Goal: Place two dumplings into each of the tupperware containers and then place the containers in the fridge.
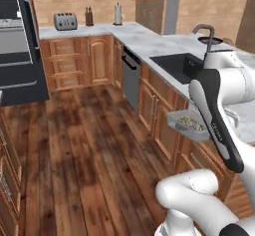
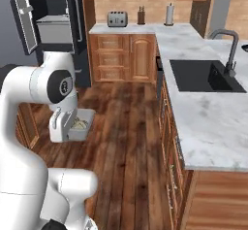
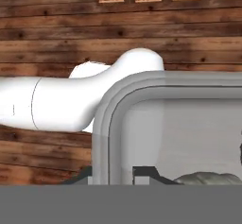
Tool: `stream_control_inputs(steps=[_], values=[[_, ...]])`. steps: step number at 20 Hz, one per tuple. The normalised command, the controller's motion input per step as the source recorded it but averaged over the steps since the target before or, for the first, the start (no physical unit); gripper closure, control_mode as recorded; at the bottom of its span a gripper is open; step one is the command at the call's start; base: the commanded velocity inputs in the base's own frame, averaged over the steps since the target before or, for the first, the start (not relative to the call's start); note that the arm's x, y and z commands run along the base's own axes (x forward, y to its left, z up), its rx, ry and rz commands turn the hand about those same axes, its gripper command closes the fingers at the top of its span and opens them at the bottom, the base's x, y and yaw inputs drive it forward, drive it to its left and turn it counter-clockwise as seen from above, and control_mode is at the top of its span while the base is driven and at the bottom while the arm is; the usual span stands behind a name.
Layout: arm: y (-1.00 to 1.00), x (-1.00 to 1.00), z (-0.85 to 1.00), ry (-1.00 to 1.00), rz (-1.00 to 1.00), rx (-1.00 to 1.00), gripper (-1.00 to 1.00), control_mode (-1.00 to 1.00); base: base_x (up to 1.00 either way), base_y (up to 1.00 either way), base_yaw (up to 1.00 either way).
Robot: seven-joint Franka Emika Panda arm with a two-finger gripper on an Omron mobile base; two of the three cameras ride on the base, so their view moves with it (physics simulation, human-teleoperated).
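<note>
Brown wood floor [image 1: 84,145] spreads under the robot, with long dark planks. Close to the camera, the gripper [image 3: 113,175] is pinching the rim of a tupperware container [image 3: 189,124]. Its fingers are pressed tight on the edge, one on each side of the rim. The container is up in the air over the floor and rests on nothing. It is a see-through whitish tray with round corners. Inside it lie dumplings [image 3: 208,178], pale and bumpy; one peeks up at the bottom of the hand view. From the left base view the container [image 1: 187,123] hangs by the white arm, in front of the wooden cabinets [image 1: 154,110], and the pale dumplings [image 1: 191,123] sit in it. From the right base view the container [image 2: 81,125] is low beside the arm, with dumplings [image 2: 80,123] in it.

A bit farther, a grey stone counter [image 2: 203,112] holds a dark sink [image 2: 203,76] with a bent tap [image 2: 231,49].

Far away stands the fridge [image 2: 53,30], tall and dark, with its door open and pale shelves inside. Next to it, on the back counter, are a toaster [image 2: 116,18] and a paper towel roll [image 2: 169,14].
</note>
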Motion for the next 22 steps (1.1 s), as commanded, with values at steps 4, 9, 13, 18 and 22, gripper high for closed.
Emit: stream_control_inputs(steps=[4,9,13,18,22], values=[[0.0,0.0,0.0,0.0,0.0,0.0,1.0,1.0,1.0,0.85,0.0],[0.0,0.0,0.0,0.0,0.0,0.0,1.0,1.0,1.0,0.2,0.18],[0.0,0.0,0.0,0.0,0.0,0.0,1.0,1.0,1.0,0.0,0.25],[0.0,0.0,0.0,0.0,0.0,0.0,1.0,1.0,1.0,0.0,0.44],[0.0,0.0,0.0,0.0,0.0,0.0,1.0,1.0,1.0,-0.08,0.69]])
